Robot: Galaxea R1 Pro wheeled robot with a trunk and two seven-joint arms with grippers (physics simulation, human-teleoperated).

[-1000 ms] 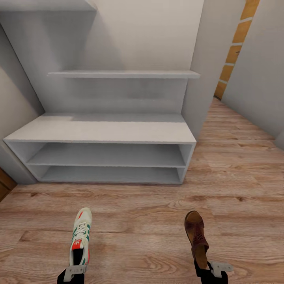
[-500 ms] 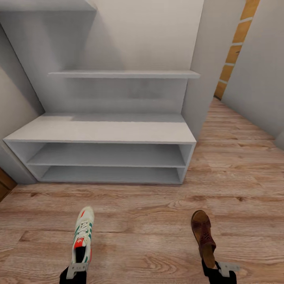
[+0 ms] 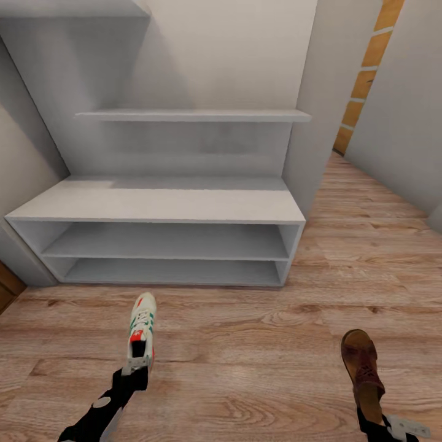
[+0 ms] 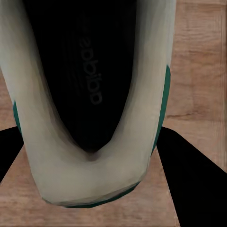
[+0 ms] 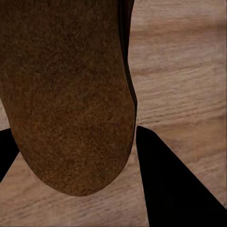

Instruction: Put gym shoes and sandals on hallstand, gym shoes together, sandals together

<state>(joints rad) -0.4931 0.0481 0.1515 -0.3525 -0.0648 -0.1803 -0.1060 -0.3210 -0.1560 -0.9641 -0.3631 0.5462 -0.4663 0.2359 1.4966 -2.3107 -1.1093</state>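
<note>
The left gripper (image 3: 136, 367) was clamped on the heel of a sneaker (image 3: 141, 330), which pointed toe-first toward the front edge of the shoe rack (image 3: 156, 209), above the wood floor (image 3: 245, 362). The right gripper (image 3: 373, 423) gripped the heel of a brown sandal (image 3: 362, 368), held well to the right of the rack's right front corner, toe forward.
</note>
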